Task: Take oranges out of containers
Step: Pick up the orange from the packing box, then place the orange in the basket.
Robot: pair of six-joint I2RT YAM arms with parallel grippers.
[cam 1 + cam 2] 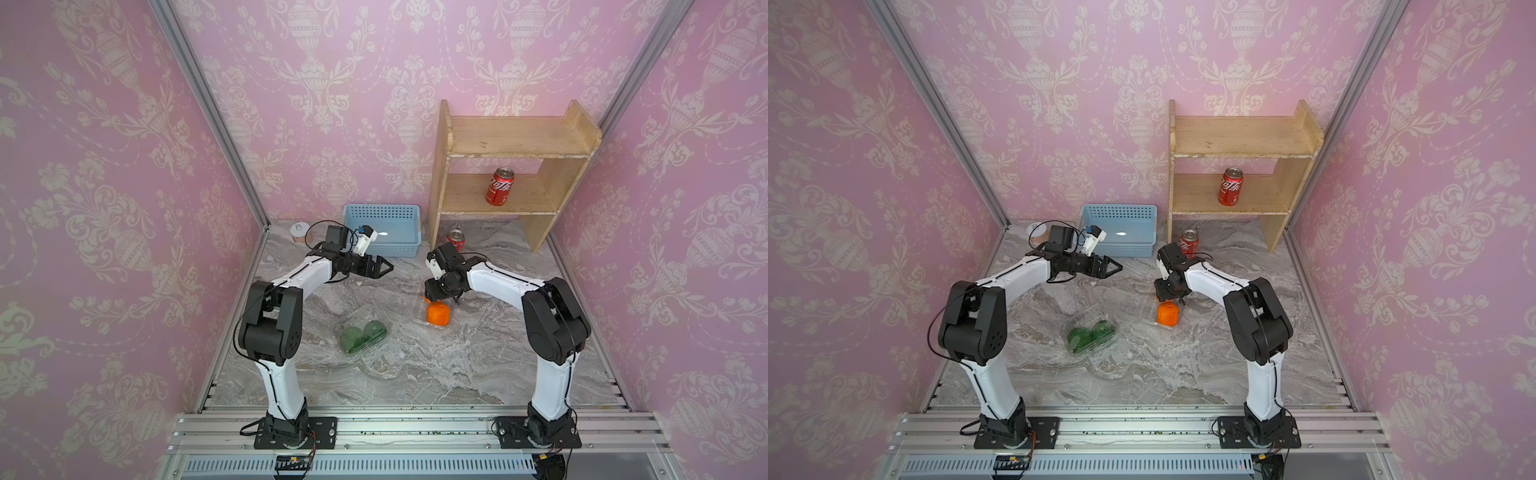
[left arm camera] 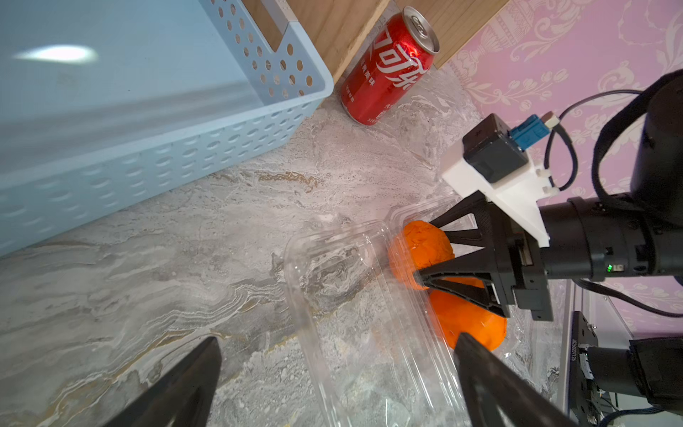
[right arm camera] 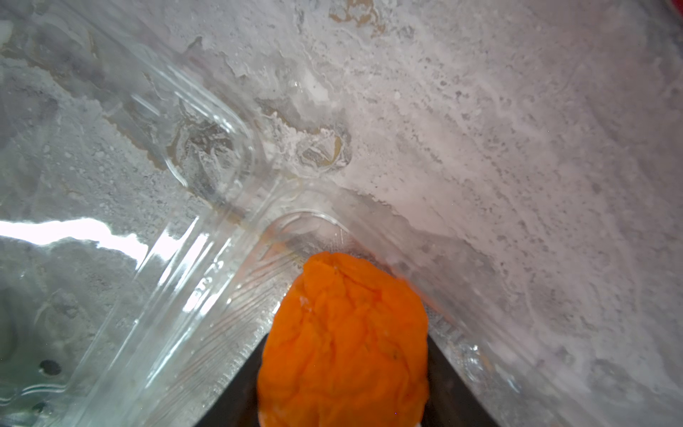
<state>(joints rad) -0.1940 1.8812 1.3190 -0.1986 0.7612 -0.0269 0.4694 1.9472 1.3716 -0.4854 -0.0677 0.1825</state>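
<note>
Orange (image 3: 343, 340) fills the gap between my right gripper (image 2: 423, 249) fingers, both touching it: gripped, low in the open clear box (image 2: 332, 258), right of the worktop (image 1: 415, 365) middle. Second orange (image 1: 437, 312) just beside it, same box. Two green fruits (image 1: 352, 337) sit in the other clear box (image 1: 357, 313), nearer the front edge. My left gripper (image 1: 386, 266) hangs spread and empty near the blue basket (image 1: 386, 249).

Blue basket (image 1: 390, 249) beside wooden shelf (image 1: 519, 141); one cola can (image 1: 500, 187) on its lower board; second can (image 1: 456, 239) on the tabletop (image 1: 415, 365).
</note>
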